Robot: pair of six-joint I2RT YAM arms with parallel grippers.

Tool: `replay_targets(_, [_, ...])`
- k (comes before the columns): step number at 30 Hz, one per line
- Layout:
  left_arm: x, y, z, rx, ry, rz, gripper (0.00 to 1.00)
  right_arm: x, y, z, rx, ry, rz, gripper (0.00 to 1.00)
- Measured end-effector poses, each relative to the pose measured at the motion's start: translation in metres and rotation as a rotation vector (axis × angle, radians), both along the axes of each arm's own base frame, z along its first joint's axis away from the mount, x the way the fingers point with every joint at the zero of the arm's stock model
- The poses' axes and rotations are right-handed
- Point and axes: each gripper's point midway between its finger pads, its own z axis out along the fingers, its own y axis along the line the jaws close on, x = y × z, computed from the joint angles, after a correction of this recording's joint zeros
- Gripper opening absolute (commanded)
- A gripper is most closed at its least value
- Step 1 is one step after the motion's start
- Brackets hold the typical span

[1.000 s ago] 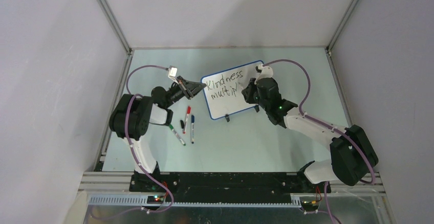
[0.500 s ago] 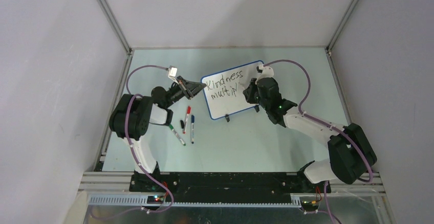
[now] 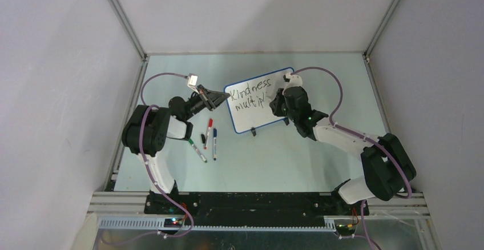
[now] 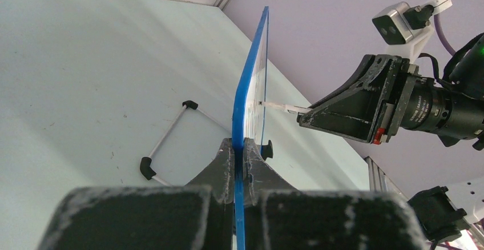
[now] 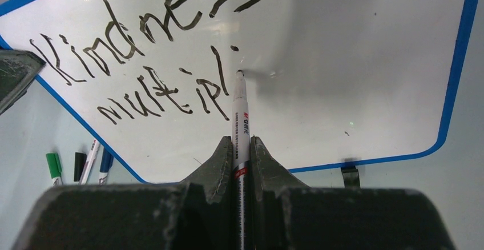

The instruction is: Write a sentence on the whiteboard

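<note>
The whiteboard (image 3: 257, 99) stands tilted on its black feet at the table's middle; it also shows in the right wrist view (image 5: 354, 73) and edge-on in the left wrist view (image 4: 251, 84). My left gripper (image 4: 240, 147) is shut on its blue left rim; from above it (image 3: 224, 96) sits at the board's left edge. My right gripper (image 5: 242, 144) is shut on a white marker (image 5: 240, 113) whose tip touches the board just right of the written letters. The sentence (image 5: 148, 61) reads "Kindness" above "multipl" with a dot after it.
Several loose markers with green, red, black and blue caps (image 3: 206, 138) lie on the table left of the board, below my left arm. A white wire stand with black corners (image 4: 165, 141) shows behind the board. Metal frame rails line the table's sides.
My right gripper has shifted slightly left along the board with the marker. The left arm and the board have not moved.
</note>
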Motion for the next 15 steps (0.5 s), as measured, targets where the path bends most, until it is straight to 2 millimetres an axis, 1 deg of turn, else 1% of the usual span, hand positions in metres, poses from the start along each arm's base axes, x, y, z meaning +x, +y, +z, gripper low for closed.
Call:
replay_targets(9, [0.0,0.0,0.0001,0.0,0.0,0.0,0.0,0.0049,0.0012,0.0089,0.011,-0.016,-0.004,0.0])
replay_targets(15, [0.0,0.0,-0.0001,0.0,0.001,0.0,0.0,0.0075,0.0027,0.009,0.011,-0.016,-0.005,0.0])
